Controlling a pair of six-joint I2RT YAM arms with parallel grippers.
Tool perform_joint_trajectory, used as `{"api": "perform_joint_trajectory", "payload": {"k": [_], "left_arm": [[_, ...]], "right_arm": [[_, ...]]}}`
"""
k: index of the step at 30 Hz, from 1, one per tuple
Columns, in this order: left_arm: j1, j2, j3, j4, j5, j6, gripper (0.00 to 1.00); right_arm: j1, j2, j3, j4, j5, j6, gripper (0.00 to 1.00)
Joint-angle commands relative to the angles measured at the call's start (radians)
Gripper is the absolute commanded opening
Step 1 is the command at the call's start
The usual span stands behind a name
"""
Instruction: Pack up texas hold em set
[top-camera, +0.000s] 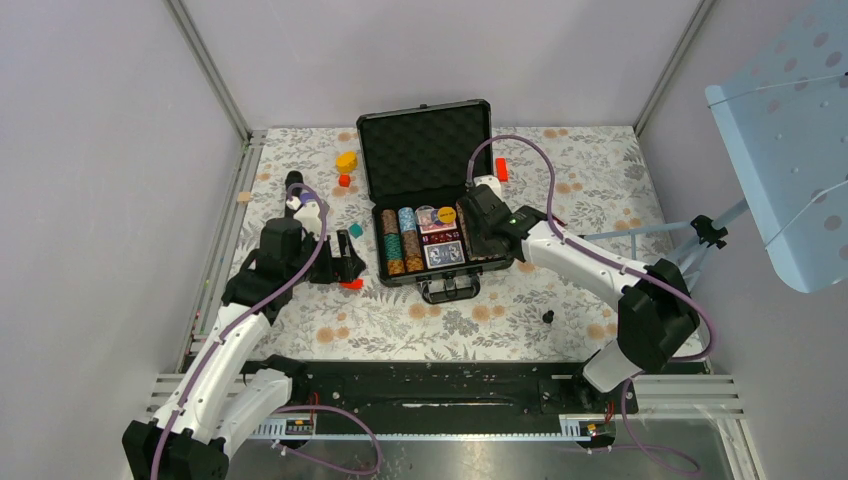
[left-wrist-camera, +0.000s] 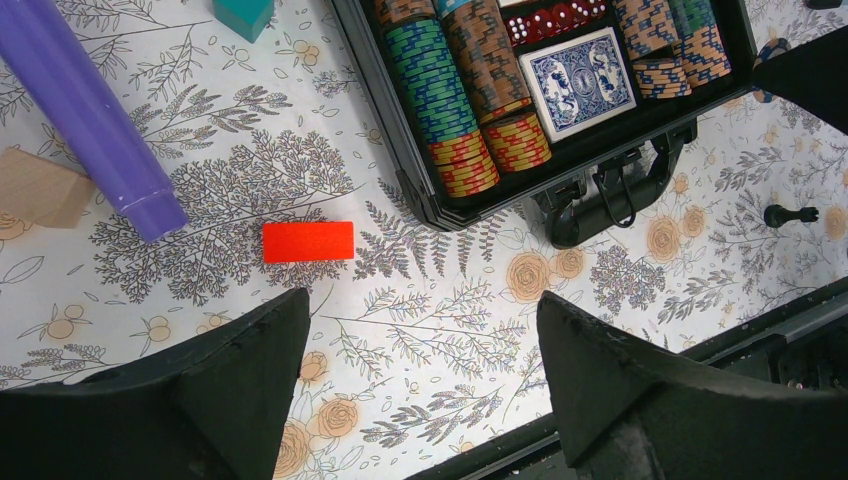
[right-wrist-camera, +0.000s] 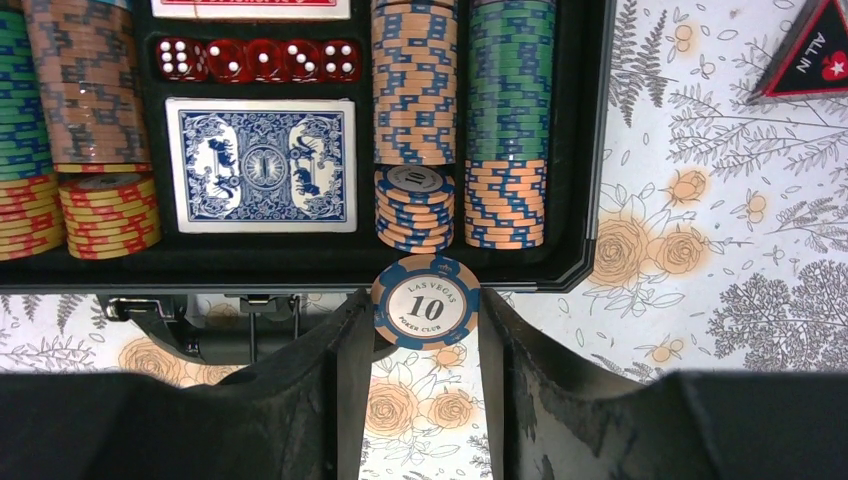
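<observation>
The black case (top-camera: 420, 150) lies open mid-table, its foam lid tipped back. Its tray holds rows of striped chips (right-wrist-camera: 415, 90), a blue-backed card deck (right-wrist-camera: 260, 165) and red dice (right-wrist-camera: 258, 60). My right gripper (right-wrist-camera: 418, 310) hovers at the case's front wall (right-wrist-camera: 300, 268), over its right side (top-camera: 487, 232). It is shut on a blue-and-tan chip (right-wrist-camera: 426, 298) marked 10, held flat by its edges. My left gripper (left-wrist-camera: 420, 340) hangs open over bare cloth left of the case (top-camera: 345, 258), nothing between its fingers.
A red block (left-wrist-camera: 308, 241) lies just beyond the left fingers, by a purple cylinder (left-wrist-camera: 85, 110), a wooden block (left-wrist-camera: 40, 188) and a teal block (left-wrist-camera: 243, 15). A small black piece (top-camera: 547, 317) stands front right. An "ALL IN" triangle (right-wrist-camera: 810, 55) lies right of the case.
</observation>
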Motion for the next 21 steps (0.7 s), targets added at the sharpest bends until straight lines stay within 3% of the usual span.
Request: {"api": "perform_joint_trajectory", "payload": {"k": [1,7,15,21], "left_arm": [[0.002,0.0,0.009,0.05,0.03,-0.002,0.83],[0.001,0.071,-0.001,0.242,0.232,-0.207,0.81],[0.0,0.227,0.018,0.555,0.282,-0.463,0.8],[-0.016,0.312,0.051,0.614,0.309,-0.508,0.77]], "right_arm": [[-0.006,-0.017,0.012,0.045,-0.055,-0.047,0.0],[-0.006,0.008,0.028,0.058,-0.061,-0.09,0.0],[-0.014,-0.008,0.003,0.138,-0.083,-0.147,0.0],[-0.055,0.052,0.029,0.128,-0.084,-0.163,0.0]]}}
